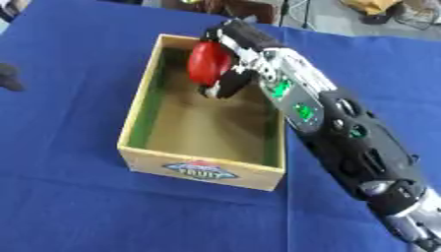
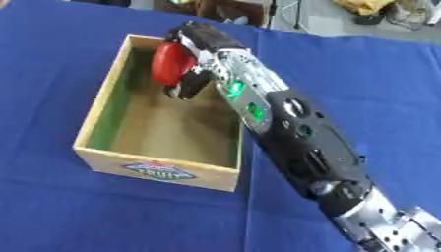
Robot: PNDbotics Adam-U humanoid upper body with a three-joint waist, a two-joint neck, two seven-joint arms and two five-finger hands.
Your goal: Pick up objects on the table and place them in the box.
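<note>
Blue-covered table (image 1: 78, 206), bare apart from the wooden box (image 1: 203, 170), open top, fruit label on the near wall. Right arm reaches in from the lower right, across the box's right rim. Right hand (image 2: 196, 49) is over the far end of the box, fingers curled round a red rounded object (image 2: 171, 63), held above the floor, inside the rim line. Box interior looks empty. Left hand: only a dark shape at the left edge (image 1: 9, 76), can't tell its fingers.

Step in hand: release. Suggest lowering closer to the floor before opening, so it doesn't bounce or roll. Keep the wrist off the right wall, then lift straight out.
</note>
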